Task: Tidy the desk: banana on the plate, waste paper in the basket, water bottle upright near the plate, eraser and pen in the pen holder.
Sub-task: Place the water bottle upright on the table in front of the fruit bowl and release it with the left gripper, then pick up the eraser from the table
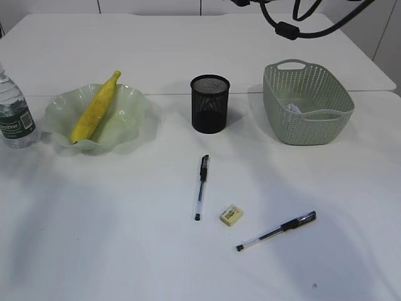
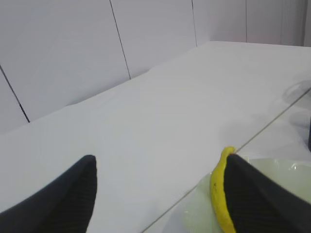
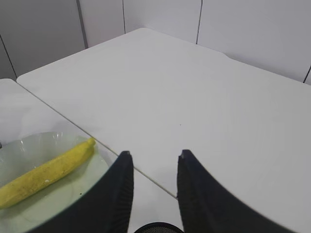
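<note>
A yellow banana (image 1: 95, 113) lies in the pale green plate (image 1: 128, 128); both also show in the left wrist view, banana (image 2: 218, 199) and plate (image 2: 194, 213), and in the right wrist view, banana (image 3: 46, 172) and plate (image 3: 19, 150). A water bottle (image 1: 14, 113) stands upright left of the plate. Crumpled paper (image 1: 294, 108) lies in the grey-green basket (image 1: 307, 128). Two pens (image 1: 200, 186) (image 1: 277, 230) and a yellow eraser (image 1: 230, 215) lie on the table before the black mesh pen holder (image 1: 210, 103), whose rim shows in the right wrist view (image 3: 160, 228). My left gripper (image 2: 160, 167) and right gripper (image 3: 154, 155) are open, empty, held high, outside the exterior view.
The white table (image 1: 125, 238) is made of two tops with a seam behind the plate. Black cables (image 1: 294, 25) hang at the top of the exterior view. White wall panels (image 2: 73, 48) stand behind the table.
</note>
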Robot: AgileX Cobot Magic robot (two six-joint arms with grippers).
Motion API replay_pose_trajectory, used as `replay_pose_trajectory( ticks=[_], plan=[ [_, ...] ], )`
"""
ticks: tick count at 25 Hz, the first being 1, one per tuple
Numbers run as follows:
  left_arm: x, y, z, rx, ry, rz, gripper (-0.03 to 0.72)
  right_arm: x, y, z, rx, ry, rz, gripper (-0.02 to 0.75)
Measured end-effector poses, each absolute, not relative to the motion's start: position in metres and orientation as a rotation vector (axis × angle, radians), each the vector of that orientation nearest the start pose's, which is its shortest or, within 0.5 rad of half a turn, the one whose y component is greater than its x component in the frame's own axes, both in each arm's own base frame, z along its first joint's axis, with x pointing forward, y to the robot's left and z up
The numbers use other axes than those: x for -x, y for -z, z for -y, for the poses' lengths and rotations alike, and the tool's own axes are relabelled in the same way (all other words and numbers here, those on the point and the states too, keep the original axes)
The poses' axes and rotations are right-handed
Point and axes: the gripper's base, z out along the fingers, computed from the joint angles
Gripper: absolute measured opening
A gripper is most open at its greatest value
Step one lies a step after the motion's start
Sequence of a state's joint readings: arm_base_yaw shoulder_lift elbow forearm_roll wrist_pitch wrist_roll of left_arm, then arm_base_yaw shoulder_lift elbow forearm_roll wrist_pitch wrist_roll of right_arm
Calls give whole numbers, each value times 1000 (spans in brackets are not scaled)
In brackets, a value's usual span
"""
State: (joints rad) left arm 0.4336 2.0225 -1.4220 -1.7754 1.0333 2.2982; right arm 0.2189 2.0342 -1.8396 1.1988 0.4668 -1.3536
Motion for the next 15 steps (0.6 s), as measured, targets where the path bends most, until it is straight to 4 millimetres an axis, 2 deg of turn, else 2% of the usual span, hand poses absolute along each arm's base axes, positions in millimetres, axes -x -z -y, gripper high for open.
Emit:
replay_pose_trajectory(
  ticks=[8,15],
  plan=[
    [-414,-290,-107,-603,290,-1510,573,-467,-333,-146,699,-449,-1723,234],
    [-395,-337,-101,-563,257,-1471,573,-449,-363,-146,742,-476,-1662,234]
  ],
)
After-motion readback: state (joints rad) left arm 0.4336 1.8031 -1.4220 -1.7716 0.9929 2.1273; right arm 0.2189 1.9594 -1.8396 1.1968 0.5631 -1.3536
